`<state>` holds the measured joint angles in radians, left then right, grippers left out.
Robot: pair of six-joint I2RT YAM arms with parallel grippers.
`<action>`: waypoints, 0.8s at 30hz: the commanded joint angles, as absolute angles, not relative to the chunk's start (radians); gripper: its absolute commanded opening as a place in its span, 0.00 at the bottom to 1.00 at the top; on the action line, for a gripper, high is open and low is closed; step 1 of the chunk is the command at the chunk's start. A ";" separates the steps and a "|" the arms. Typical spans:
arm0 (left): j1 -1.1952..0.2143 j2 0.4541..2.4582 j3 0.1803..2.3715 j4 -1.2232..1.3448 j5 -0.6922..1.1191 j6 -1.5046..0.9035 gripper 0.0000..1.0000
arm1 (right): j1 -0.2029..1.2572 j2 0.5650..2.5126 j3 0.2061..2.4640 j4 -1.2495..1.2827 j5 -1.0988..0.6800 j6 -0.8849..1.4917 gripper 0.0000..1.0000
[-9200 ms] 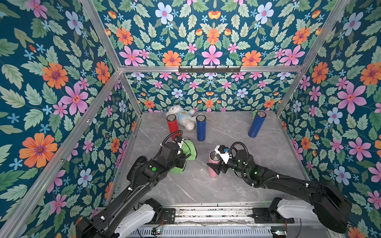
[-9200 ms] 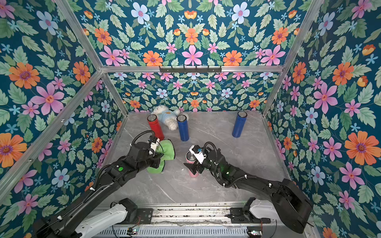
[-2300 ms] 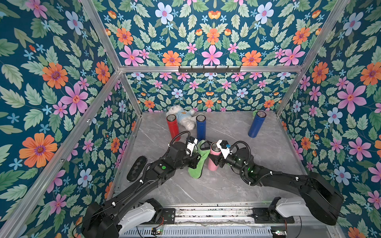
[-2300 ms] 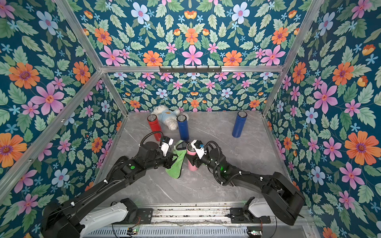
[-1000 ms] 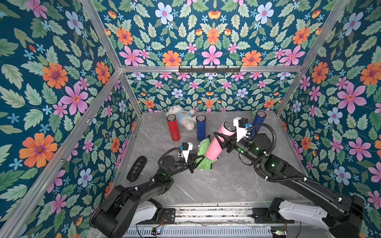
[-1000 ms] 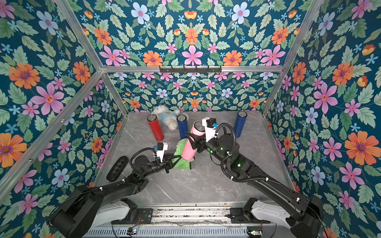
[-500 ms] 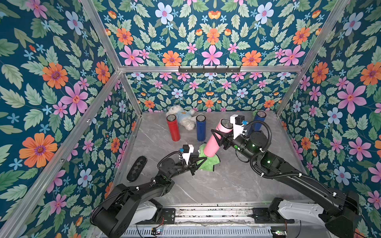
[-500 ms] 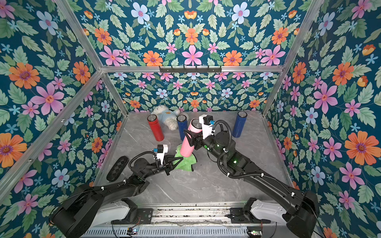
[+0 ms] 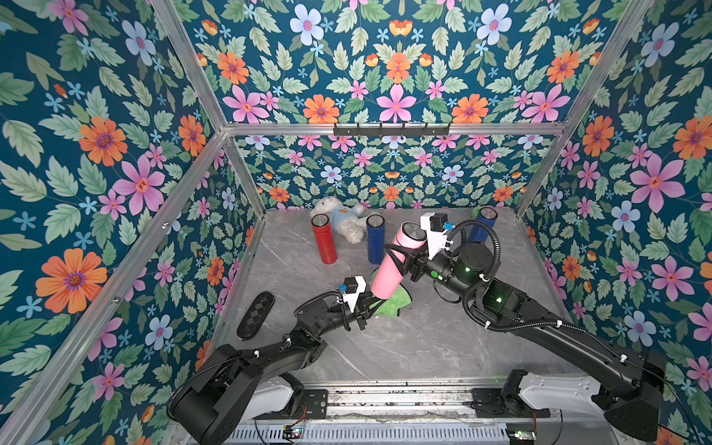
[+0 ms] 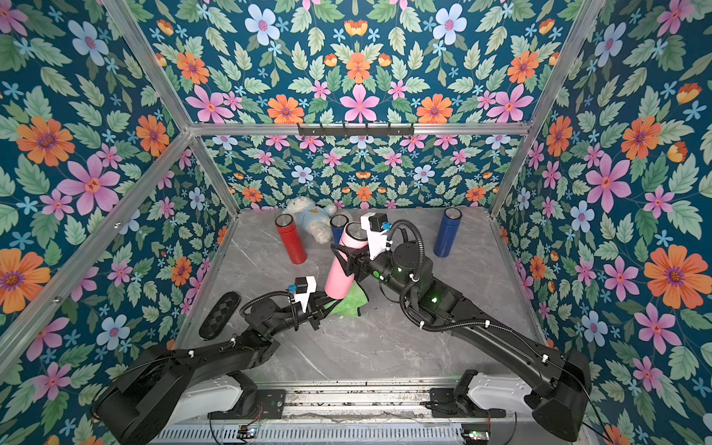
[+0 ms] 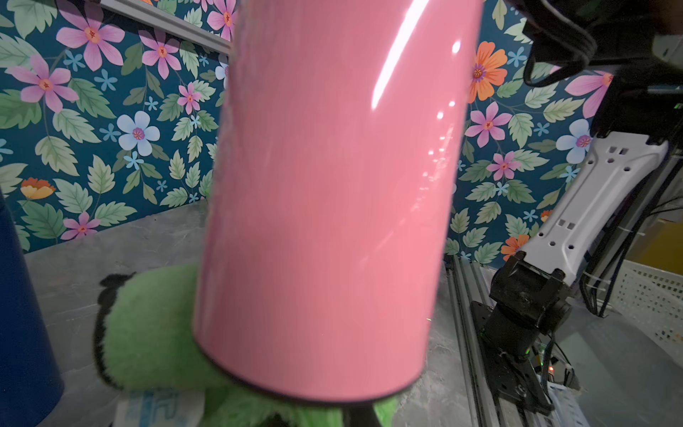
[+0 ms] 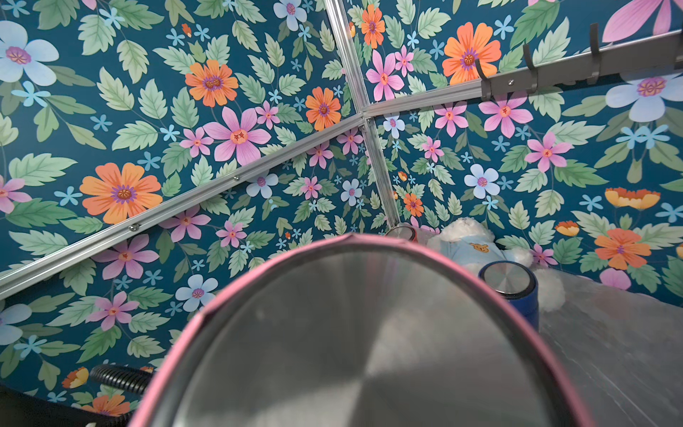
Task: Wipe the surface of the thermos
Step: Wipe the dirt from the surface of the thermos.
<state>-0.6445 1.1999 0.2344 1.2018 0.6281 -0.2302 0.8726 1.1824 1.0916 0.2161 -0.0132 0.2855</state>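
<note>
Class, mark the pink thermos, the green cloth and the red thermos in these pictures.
pink thermos [image 9: 386,278]: in a top view, on its lower body.
green cloth [image 9: 397,303]: in a top view, on the fold showing under the thermos base.
red thermos [image 9: 325,246]: in a top view, on its side wall.

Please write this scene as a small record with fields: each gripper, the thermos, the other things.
right gripper: jaws around pink thermos, held tilted, lid up
left gripper: jaws shut on green cloth
cloth: against the thermos's lower end
standing behind: red thermos, blue thermoses
back wall: plush toy lying
</note>
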 commanded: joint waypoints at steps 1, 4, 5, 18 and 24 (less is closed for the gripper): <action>-0.645 1.183 0.240 1.325 0.601 -0.193 0.00 | 0.879 1.171 1.093 0.136 0.012 0.302 0.00; -0.646 1.157 0.226 1.322 0.582 -0.185 0.00 | 0.879 1.150 1.087 0.081 0.075 0.269 0.00; -0.646 1.147 0.221 1.316 0.574 -0.180 0.00 | 0.879 1.146 1.086 0.064 0.093 0.262 0.00; -0.646 1.131 0.230 1.286 0.551 -0.153 0.00 | 0.883 1.147 1.063 0.101 -0.046 0.337 0.00; -0.646 1.199 0.242 1.373 0.572 -0.187 0.00 | 0.886 1.211 1.057 0.283 -0.151 0.406 0.00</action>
<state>-0.6437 1.1877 0.2237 1.1526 0.5770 -0.1806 0.8768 1.1904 1.0557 0.2226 -0.0013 0.3050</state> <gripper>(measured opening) 0.112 0.670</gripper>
